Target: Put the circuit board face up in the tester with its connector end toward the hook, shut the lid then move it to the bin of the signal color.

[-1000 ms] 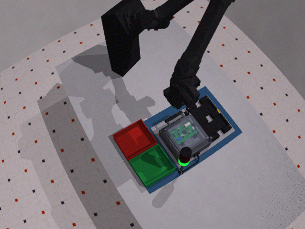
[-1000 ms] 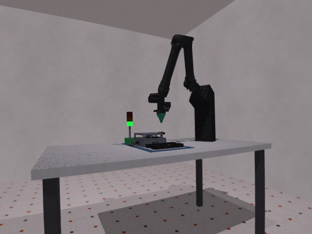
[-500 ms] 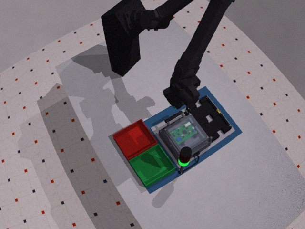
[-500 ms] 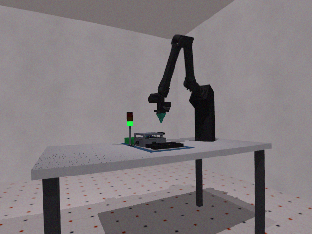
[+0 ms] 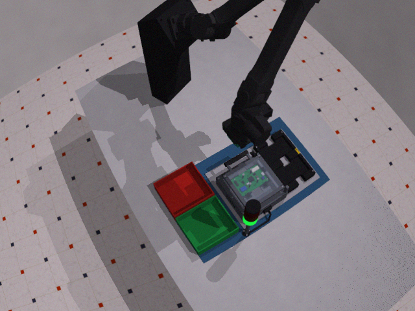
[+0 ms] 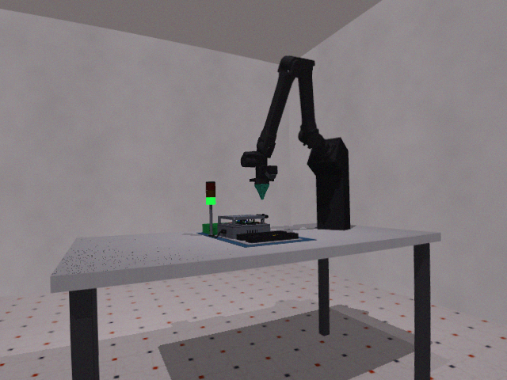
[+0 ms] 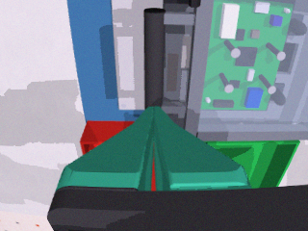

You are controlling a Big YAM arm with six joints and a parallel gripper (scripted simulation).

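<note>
In the wrist view's lower centre, the gripper (image 7: 154, 115) has its green fingers pressed together on nothing, hanging above the lid's black handle (image 7: 154, 58). Upper right lies the circuit board (image 7: 246, 52), under the shut lid of the tester (image 5: 227, 194). The signal tower (image 5: 251, 219) glows green

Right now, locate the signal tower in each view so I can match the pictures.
Top: signal tower, lit green, at the tester's lower corner beside the green bin.
Exterior, left of the tester, green lamp lit.
Wrist: not in it.
Shared landmark: the circuit board under the shut lid.
</note>
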